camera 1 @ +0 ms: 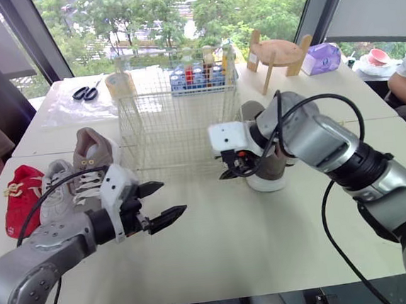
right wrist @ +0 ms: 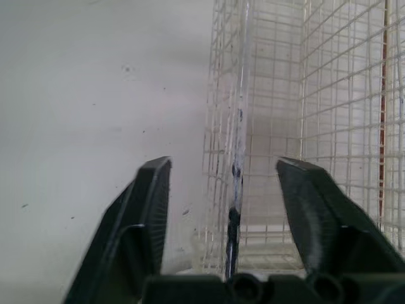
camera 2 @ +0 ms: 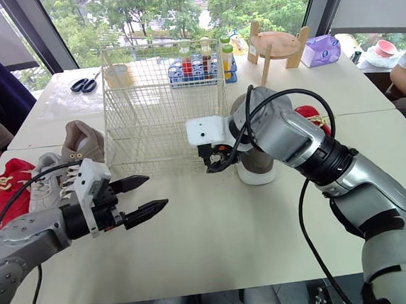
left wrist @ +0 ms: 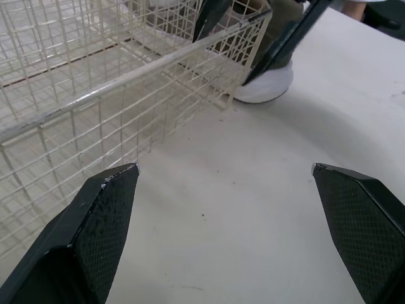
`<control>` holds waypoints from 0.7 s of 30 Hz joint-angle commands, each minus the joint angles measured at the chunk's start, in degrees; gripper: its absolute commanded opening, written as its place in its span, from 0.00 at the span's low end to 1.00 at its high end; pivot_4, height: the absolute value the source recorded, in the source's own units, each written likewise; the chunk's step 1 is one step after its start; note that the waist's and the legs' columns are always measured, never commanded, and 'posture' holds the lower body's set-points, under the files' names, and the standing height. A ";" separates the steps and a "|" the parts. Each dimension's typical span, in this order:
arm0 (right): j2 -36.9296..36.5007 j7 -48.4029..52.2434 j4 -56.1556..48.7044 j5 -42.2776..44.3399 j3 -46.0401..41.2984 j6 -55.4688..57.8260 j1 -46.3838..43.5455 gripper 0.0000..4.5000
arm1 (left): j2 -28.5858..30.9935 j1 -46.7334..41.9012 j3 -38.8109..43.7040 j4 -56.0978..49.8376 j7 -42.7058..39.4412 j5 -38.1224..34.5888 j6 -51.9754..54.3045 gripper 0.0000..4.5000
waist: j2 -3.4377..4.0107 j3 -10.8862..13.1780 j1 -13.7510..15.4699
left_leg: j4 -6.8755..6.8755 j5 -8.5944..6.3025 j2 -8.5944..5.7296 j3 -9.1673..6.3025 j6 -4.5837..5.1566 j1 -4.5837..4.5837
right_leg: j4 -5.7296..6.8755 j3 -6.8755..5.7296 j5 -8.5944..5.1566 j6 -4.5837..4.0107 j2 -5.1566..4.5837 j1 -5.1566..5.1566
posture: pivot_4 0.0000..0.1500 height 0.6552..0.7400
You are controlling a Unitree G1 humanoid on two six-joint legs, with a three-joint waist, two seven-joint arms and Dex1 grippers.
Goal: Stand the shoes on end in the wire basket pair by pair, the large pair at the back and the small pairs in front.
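i have the left gripper [camera 1: 173, 197] hovering over the table [camera 1: 254, 247] in front of the wire basket [camera 1: 179, 125], its claw spread wide and holding nothing. the right gripper [camera 1: 227, 172] sits at the basket's front right corner, also open. in its wrist view the corner wire runs up between the two fingers [right wrist: 149, 209], though i cannot tell whether they touch it. a brown shoe with a white sole [camera 1: 269, 175] stands on the table just beside the basket's right side, partly hidden by my right arm. to the basket's left a tan shoe [camera 1: 93, 151], a grey and white sneaker [camera 1: 59, 193] and a red shoe [camera 1: 20, 196] lie close together on the table. another red shoe [camera 2: 312, 116] shows behind the right arm.
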 commanded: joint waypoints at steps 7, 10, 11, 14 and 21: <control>2.61 -0.39 -4.40 0.01 -1.10 1.51 -0.10 0.01 | -0.53 -0.43 0.69 -0.42 -1.24 1.62 -1.21 1.00 | 0.00 0.00 -0.17 | 0.00 0.00 0.03 -0.01 0.00 0.00 | 0.01 0.00 0.01 0.01 0.03 -0.02 | 1.00 1.00; 2.90 -0.81 -4.64 -0.17 -1.34 2.69 -0.53 0.01 | -0.48 -0.42 0.80 -0.36 -1.51 1.68 -1.10 1.00 | 0.00 0.00 -0.14 | -0.01 0.00 0.05 -0.01 0.00 0.00 | 0.02 0.00 0.01 0.02 0.05 -0.02 | 1.00 1.00; 3.52 -1.37 -4.47 -0.03 -1.61 4.09 -0.90 0.01 | -0.50 -0.42 0.70 -0.34 -1.55 1.83 -1.08 1.00 | 0.00 0.00 -0.13 | 0.00 0.00 0.05 -0.01 0.00 0.01 | 0.02 0.00 0.01 0.01 0.05 -0.02 | 1.00 1.00; 4.55 -2.26 -4.04 0.10 -1.85 5.75 -1.34 0.01 | -0.64 -0.47 0.30 -0.36 -1.60 2.32 -1.10 1.00 | 0.00 0.00 -0.22 | 0.00 0.00 0.06 -0.01 0.00 0.01 | 0.02 0.00 0.01 0.01 0.05 -0.02 | 1.00 1.00; 5.30 -3.15 -3.86 0.86 -3.09 4.77 -1.12 0.33 | -0.97 -1.12 0.32 -0.03 -2.04 2.09 -0.67 1.00 | 0.00 0.00 -0.12 | 0.00 0.00 0.07 -0.01 0.00 0.01 | 0.04 0.00 0.01 0.01 0.06 -0.02 | 1.00 1.00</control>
